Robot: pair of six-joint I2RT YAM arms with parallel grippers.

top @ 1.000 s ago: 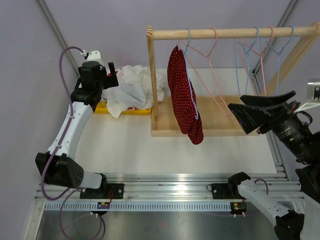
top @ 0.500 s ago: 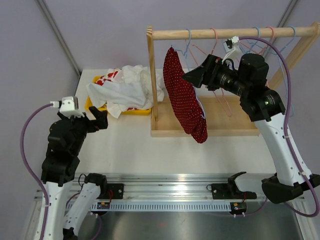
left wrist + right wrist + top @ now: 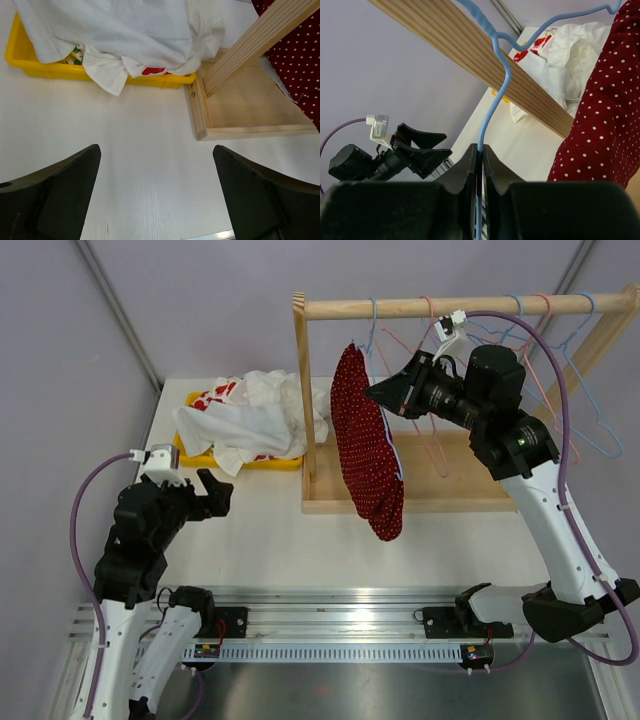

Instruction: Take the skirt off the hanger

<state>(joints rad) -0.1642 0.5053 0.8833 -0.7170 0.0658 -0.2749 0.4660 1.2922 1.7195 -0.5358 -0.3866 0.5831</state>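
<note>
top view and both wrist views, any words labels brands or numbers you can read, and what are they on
None can be read in any view.
The skirt carries only white dots, no letters.
The small coloured tags at the near edge are too small to read.

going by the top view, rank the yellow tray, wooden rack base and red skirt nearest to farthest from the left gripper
From the left gripper:
1. yellow tray, just beyond it on the left side of the table.
2. wooden rack base, off to its right.
3. red skirt, hanging further right, past the rack's upright post.
</note>
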